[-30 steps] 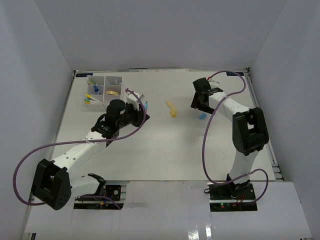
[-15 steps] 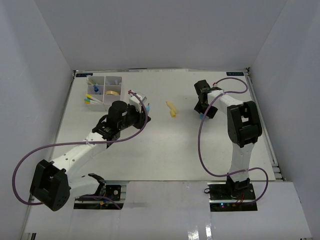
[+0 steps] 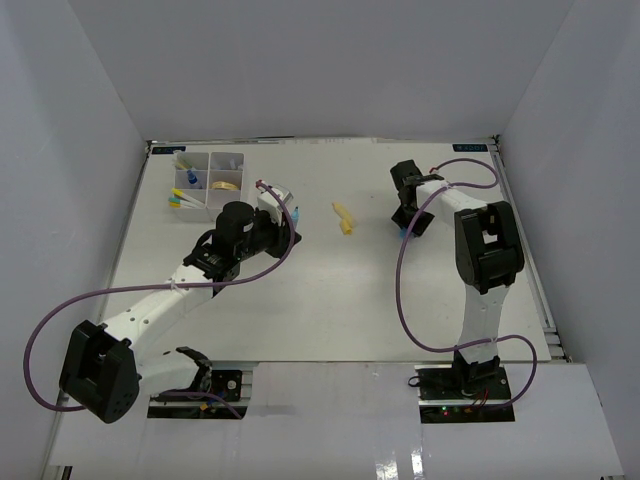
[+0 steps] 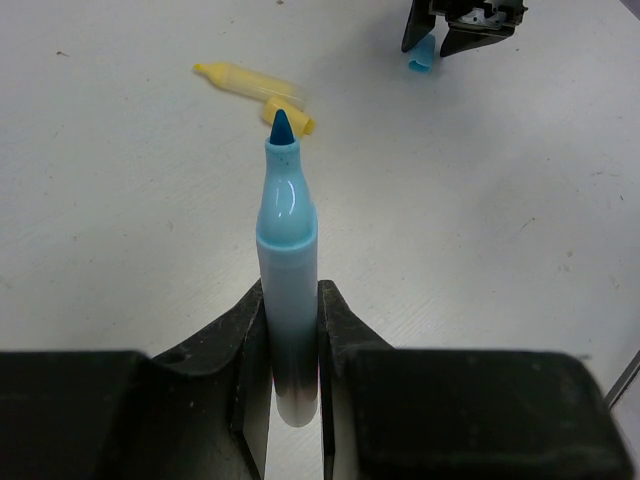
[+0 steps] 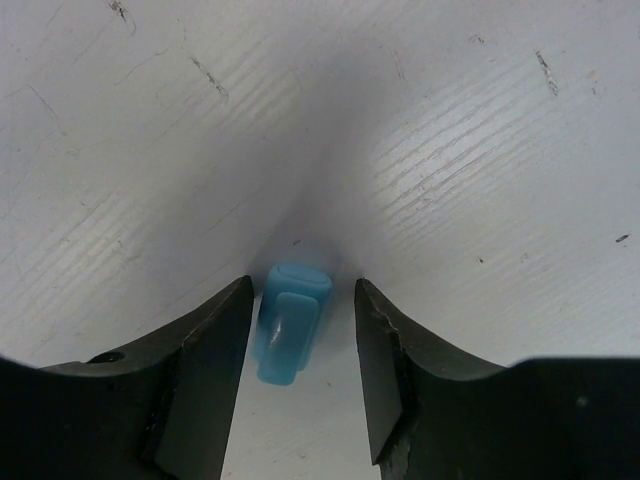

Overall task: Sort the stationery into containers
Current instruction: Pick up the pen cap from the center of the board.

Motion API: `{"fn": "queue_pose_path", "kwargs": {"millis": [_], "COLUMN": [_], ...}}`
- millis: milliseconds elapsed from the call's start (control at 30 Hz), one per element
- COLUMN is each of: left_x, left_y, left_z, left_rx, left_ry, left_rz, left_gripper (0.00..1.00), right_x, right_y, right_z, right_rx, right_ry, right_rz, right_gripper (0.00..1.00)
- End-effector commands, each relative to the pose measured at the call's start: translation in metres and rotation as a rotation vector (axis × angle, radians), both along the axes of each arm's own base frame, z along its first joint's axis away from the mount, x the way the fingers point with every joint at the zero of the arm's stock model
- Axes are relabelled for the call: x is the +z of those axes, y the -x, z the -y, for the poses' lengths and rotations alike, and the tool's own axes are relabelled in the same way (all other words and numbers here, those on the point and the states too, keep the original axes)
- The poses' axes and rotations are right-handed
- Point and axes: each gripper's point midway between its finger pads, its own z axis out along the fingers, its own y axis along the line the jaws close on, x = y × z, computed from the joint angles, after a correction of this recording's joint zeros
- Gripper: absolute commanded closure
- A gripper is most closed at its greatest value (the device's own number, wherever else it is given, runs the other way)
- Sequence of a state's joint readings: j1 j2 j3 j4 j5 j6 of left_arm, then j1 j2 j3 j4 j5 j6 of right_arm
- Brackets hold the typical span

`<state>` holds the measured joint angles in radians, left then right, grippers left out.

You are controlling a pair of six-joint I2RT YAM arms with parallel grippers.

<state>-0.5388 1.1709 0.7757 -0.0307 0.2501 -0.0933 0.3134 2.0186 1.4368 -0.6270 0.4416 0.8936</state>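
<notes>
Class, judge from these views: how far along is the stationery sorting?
Done: several items, a tan ring among them, sit in the tray. In hand: left claw grips an uncapped light blue marker; right claw straddles a blue cap, unpinched. Left: the yellow marker on the table.

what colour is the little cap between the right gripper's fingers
The cap is light blue, best seen in the right wrist view.

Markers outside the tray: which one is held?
The light blue marker, gripped in the left pincer with its tip bare; the yellow marker lies flat on the table.
</notes>
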Motion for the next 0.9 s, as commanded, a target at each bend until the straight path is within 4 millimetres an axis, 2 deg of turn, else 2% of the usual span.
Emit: {"fn": "queue_pose_path", "kwargs": {"millis": [0, 67, 100, 300, 400, 467, 500, 533, 567, 600, 633, 667, 700, 733, 767, 800, 833, 867], "left_x": [0.016, 0.015, 0.015, 0.015, 0.017, 0.017, 0.018, 0.019, 0.019, 0.022, 0.027, 0.029, 0.034, 0.036, 0.036, 0.038, 0.041, 0.043], "left_y": [0.004, 0.004, 0.004, 0.006, 0.007, 0.009, 0.012, 0.014, 0.016, 0.023, 0.025, 0.028, 0.036, 0.04, 0.043, 0.044, 0.048, 0.048], "left_z": [0.001, 0.002, 0.002, 0.004, 0.006, 0.008, 0.011, 0.013, 0.015, 0.019, 0.023, 0.026, 0.032, 0.034, 0.036, 0.039, 0.043, 0.045], "left_rx": [-0.016, -0.021, -0.022, -0.036, -0.052, -0.069, -0.095, -0.11, -0.128, -0.174, -0.198, -0.225, -0.284, -0.312, -0.334, -0.359, -0.399, -0.416], "left_ry": [0.019, 0.021, 0.022, 0.026, 0.032, 0.037, 0.042, 0.046, 0.051, 0.065, 0.084, 0.097, 0.121, 0.13, 0.137, 0.146, 0.154, 0.161], "left_rz": [0.039, 0.036, 0.034, 0.028, 0.032, 0.034, 0.039, 0.04, 0.042, 0.043, 0.063, 0.071, 0.084, 0.093, 0.095, 0.108, 0.11, 0.118], "left_gripper": [1.0, 1.0, 1.0, 1.0, 1.0, 1.0, 1.0, 1.0, 1.0, 1.0, 1.0, 1.0, 1.0, 1.0, 1.0, 1.0, 1.0, 1.0], "right_x": [-0.007, -0.008, -0.009, -0.003, 0.004, 0.017, 0.03, 0.039, 0.042, 0.063, 0.078, 0.089, 0.106, 0.117, 0.137, 0.155, 0.173, 0.192], "right_y": [0.001, 0.003, 0.004, 0.004, 0.004, 0.0, -0.002, -0.009, -0.006, -0.007, -0.015, -0.014, -0.004, -0.003, -0.007, 0.0, 0.002, 0.014], "right_z": [0.003, 0.003, 0.004, 0.005, 0.002, -0.004, -0.007, -0.019, -0.023, -0.028, -0.045, -0.051, -0.061, -0.068, -0.079, -0.083, -0.099, -0.11], "right_rx": [-0.042, -0.043, -0.044, -0.043, -0.011, 0.031, 0.082, 0.129, 0.168, 0.231, 0.285, 0.319, 0.388, 0.429, 0.465, 0.491, 0.564, 0.622], "right_ry": [-0.009, -0.01, -0.006, -0.002, -0.005, 0.005, 0.012, -0.004, -0.006, -0.005, -0.033, -0.041, -0.05, -0.059, -0.076, -0.087, -0.101, -0.124], "right_rz": [-0.001, -0.005, -0.006, 0.007, 0.025, 0.074, 0.106, 0.157, 0.171, 0.228, 0.31, 0.356, 0.405, 0.449, 0.538, 0.596, 0.664, 0.72], "right_gripper": [0.5, 0.52, 0.57, 0.7, 0.8, 0.83, 0.86, 0.87, 0.88, 0.9, 0.91, 0.91, 0.92, 0.92, 0.92, 0.92, 0.92, 0.92]}}
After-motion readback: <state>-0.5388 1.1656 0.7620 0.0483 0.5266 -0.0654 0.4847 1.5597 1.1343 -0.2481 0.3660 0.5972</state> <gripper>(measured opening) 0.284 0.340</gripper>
